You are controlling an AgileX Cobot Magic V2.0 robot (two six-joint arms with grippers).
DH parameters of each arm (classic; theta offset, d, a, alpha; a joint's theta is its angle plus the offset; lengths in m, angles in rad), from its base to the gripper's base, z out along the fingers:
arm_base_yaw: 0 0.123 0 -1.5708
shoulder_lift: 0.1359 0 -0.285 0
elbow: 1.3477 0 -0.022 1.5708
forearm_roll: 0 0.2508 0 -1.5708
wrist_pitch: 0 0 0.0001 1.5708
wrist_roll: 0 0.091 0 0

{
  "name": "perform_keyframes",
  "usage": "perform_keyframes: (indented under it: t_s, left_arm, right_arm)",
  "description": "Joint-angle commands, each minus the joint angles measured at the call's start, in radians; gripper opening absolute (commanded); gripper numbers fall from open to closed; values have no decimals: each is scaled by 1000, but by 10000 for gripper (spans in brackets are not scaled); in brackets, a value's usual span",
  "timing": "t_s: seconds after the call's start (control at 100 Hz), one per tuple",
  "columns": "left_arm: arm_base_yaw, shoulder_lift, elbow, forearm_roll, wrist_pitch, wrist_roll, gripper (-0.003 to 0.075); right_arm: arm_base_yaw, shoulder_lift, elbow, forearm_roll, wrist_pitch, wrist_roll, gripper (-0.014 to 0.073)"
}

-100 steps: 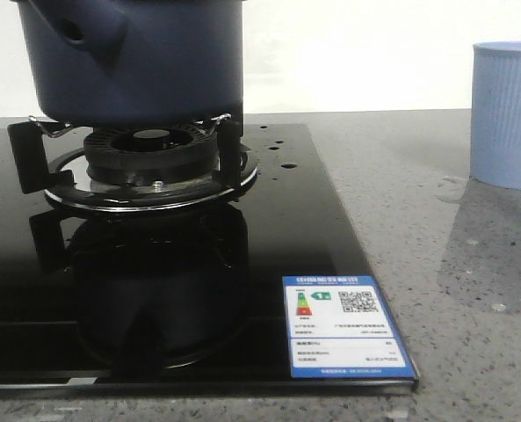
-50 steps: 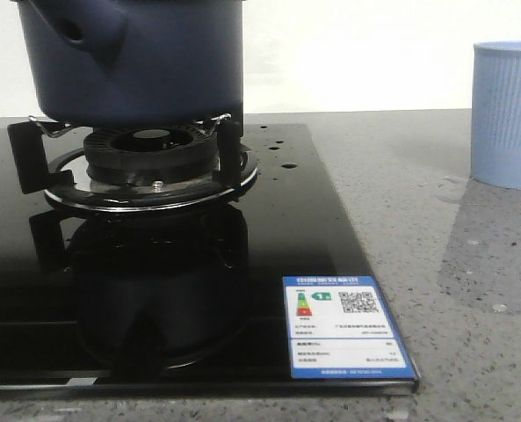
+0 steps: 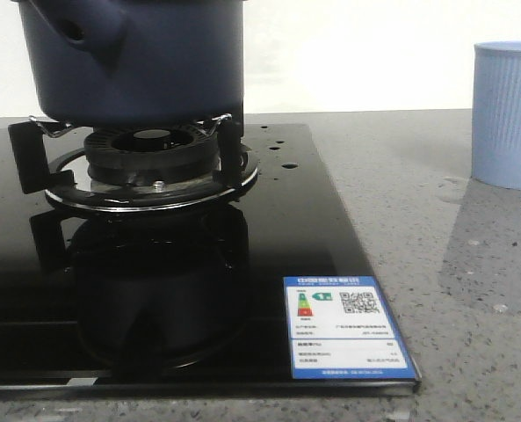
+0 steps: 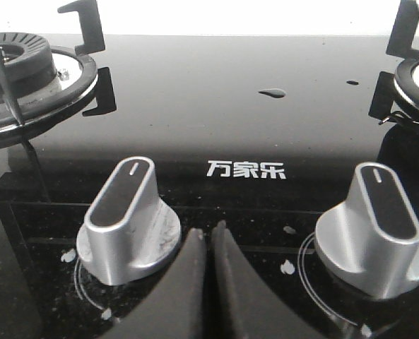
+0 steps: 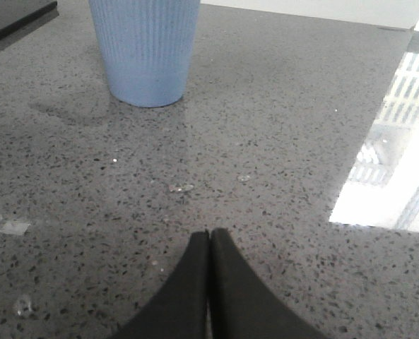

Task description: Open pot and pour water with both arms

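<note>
The dark navy-blue pot (image 3: 146, 57) stands on the burner grate (image 3: 146, 163) of the black glass stove at the upper left of the front view; its stubby hollow handle (image 3: 77, 31) faces the camera. Its top is cut off by the frame. Water shows as small droplets (image 3: 288, 165) on the glass right of the burner, and as a drop (image 4: 271, 92) in the left wrist view. My left gripper (image 4: 209, 236) is shut and empty, low over the stove's front edge between two silver knobs. My right gripper (image 5: 210, 235) is shut and empty over the grey counter. Neither gripper shows in the front view.
A light blue ribbed cup (image 3: 508, 114) stands on the speckled grey counter at the far right; it also shows in the right wrist view (image 5: 145, 49). Two silver knobs (image 4: 128, 212) (image 4: 379, 229) flank the left gripper. A blue energy label (image 3: 343, 327) sits at the stove's front right corner.
</note>
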Motion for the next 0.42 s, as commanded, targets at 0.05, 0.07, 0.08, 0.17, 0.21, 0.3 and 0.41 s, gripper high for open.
perform_keyframes:
  t_s: [0.05, 0.07, 0.08, 0.17, 0.21, 0.3, 0.41]
  left_arm:
    - [2, -28, 39, -6, -46, -11, -20]
    - [2, -28, 39, -6, -46, -11, -19]
    - [2, -28, 39, -6, -46, -11, -20]
    - [2, -28, 39, -6, -46, -11, -19]
    - [2, -28, 39, -6, -46, -11, -19]
    - [2, -28, 39, -6, -46, -11, -20]
    - [2, -28, 39, -6, -46, -11, -20]
  right_arm:
    - [-6, -22, 4, 2, -23, 3, -66]
    - [-6, -22, 4, 2, -23, 3, -66]
    - [-6, -22, 4, 2, -23, 3, -66]
    - [-6, -22, 4, 2, -23, 3, -66]
    - [-6, -22, 4, 2, -23, 3, -66]
    - [-6, -22, 4, 2, -23, 3, -66]
    - [11, -22, 4, 2, -23, 3, -66]
